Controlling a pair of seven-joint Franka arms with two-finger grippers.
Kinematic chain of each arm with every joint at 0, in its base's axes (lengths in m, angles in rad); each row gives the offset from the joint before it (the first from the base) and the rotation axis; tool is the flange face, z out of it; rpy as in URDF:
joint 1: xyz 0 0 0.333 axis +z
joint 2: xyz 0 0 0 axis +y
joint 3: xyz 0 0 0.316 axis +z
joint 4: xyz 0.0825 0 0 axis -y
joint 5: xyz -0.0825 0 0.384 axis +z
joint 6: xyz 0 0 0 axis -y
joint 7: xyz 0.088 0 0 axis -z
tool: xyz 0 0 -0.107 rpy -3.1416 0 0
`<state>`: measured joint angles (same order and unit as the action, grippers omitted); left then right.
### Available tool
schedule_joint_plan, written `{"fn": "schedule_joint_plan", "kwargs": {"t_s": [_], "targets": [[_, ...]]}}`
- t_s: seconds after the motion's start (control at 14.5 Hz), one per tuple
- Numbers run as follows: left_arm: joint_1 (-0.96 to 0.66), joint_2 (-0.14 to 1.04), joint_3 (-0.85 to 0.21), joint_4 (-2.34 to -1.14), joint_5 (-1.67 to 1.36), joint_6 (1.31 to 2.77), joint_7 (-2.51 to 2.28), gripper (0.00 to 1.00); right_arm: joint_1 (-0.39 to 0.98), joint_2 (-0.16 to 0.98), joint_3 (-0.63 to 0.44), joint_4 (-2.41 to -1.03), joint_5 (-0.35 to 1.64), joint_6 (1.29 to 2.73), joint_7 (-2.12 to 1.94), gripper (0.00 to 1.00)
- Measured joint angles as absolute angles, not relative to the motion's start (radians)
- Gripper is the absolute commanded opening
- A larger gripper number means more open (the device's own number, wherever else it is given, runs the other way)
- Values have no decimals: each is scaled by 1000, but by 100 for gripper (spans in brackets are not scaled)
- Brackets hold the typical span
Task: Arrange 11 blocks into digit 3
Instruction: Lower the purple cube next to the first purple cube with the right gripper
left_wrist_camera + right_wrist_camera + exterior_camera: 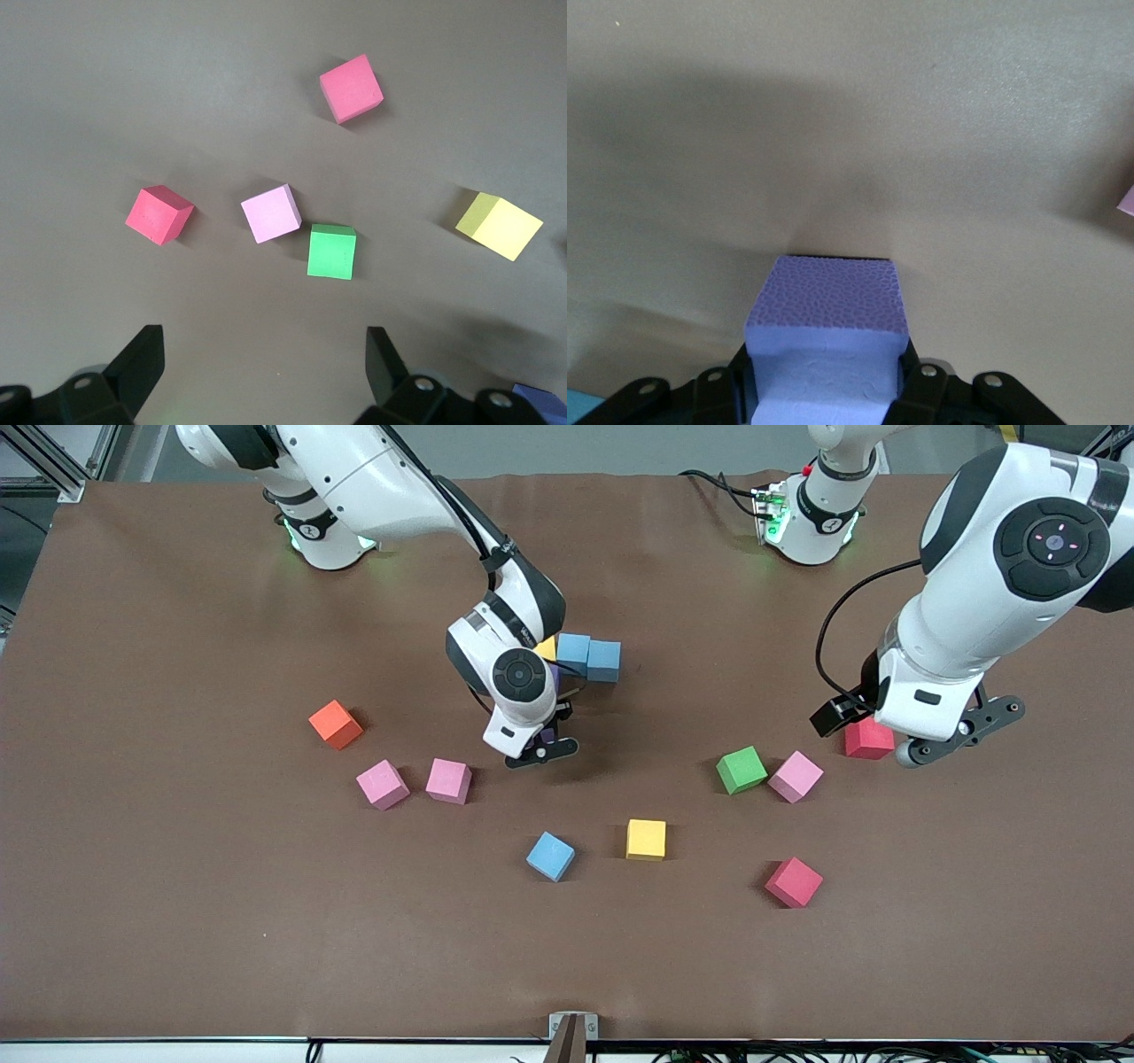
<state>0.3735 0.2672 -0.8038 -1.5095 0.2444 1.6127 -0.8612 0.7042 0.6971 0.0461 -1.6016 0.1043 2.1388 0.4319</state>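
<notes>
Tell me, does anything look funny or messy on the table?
Nothing is broken or spilled. The loose blocks just sit at odd angles, like the green block touching a pink block. The right gripper holds a purple block; the left gripper hangs open.

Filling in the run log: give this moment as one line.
right gripper: shut on purple block | left gripper: open, over red block | placed: two light blue blocks, a yellow block and a purple block

Brown table (177,921) — grey floor (567,447).

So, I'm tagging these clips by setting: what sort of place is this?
Probably a robotics lab bench: two white arms mounted at a brown-covered table, loose foam blocks scattered on it, and cables trailing around.
</notes>
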Motion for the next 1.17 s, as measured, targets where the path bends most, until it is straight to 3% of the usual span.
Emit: {"fn": "schedule_joint_plan", "kwargs": {"t_s": [1.17], "targets": [[373, 267, -804, -1509, 244, 1613, -861, 100, 719, 697, 47, -1611, 112, 2139, 446, 9]]}}
